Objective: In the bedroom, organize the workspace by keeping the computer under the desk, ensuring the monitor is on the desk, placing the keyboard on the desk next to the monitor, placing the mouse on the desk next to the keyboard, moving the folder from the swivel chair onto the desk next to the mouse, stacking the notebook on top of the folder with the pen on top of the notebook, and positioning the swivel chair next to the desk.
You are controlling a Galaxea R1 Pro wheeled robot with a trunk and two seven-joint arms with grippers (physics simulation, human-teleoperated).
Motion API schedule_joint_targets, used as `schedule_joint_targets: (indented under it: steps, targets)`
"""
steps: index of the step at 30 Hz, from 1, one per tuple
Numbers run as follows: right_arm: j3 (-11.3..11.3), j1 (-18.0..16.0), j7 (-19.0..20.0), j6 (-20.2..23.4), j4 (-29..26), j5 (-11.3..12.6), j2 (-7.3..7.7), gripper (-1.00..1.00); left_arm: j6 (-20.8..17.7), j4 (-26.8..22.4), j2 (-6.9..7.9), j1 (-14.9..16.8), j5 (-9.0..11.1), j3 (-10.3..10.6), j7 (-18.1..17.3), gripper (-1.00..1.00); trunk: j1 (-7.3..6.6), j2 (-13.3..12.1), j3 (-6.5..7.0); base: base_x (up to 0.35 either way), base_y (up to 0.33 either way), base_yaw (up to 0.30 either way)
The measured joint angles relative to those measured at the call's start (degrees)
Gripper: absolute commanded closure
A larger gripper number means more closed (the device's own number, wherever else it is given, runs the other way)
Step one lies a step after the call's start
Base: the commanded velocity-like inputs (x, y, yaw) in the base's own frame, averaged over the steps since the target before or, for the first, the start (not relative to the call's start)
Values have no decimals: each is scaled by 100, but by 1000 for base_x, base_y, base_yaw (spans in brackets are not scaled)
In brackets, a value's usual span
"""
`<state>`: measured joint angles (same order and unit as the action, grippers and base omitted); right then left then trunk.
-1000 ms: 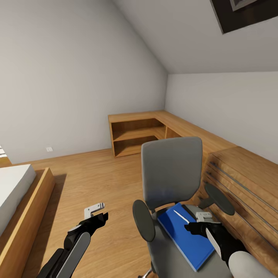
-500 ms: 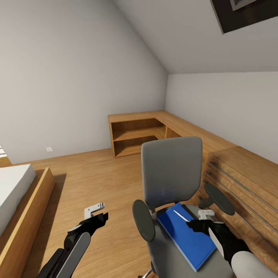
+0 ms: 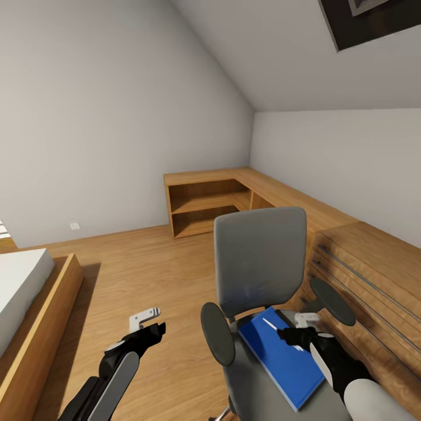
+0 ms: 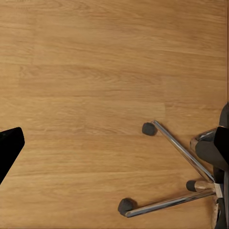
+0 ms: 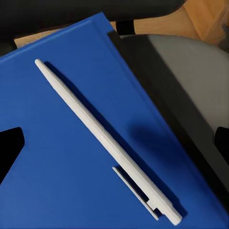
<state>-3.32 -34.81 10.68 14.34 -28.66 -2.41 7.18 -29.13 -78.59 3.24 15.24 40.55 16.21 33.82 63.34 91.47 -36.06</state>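
The head camera looks forward and down at the swivel chair [image 3: 260, 275] toward 1 o'clock; the right wrist camera sits close over its folder [image 5: 71, 157]; the left wrist camera faces the floor [image 4: 86, 71] beside its wheeled base

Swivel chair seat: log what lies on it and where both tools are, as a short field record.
seat: grey upholstered swivel chair with black oval armrests
on seat: flat bright blue folder
on folder: thin white pen, lying flat with its clip end toward the camera
right tool: above the folder beside the pen, not gripping anything
left tool: over bare light wood floor, near the chair's chrome wheeled base
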Motion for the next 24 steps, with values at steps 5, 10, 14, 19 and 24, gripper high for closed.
schedule_joint_targets:
  steps: [5,10,14,19,24]
  targets:
    - [-16,-6,122,-75,-38,-3,-46,-100,-9,-55,-5,0,13,-9,-1,-100,0,0,0,0,0,0]
    - [-25,-7,141,-236,-74,-4,-63,-100,-12,-66,9,0,21,-10,-3,-100,0,0,0,0,0,0]
    - [-32,-7,144,-355,-82,-5,-63,-100,-11,-69,12,0,21,-10,-3,-100,0,0,0,0,0,0]
    - [-35,-7,146,-370,-84,-5,-63,-100,-11,-69,13,0,17,-10,-2,-100,0,0,0,0,0,1]
    - [-35,-8,146,-377,-83,-5,-66,-100,-11,-70,13,1,15,-14,-2,-100,0,0,-13,0,0,87]
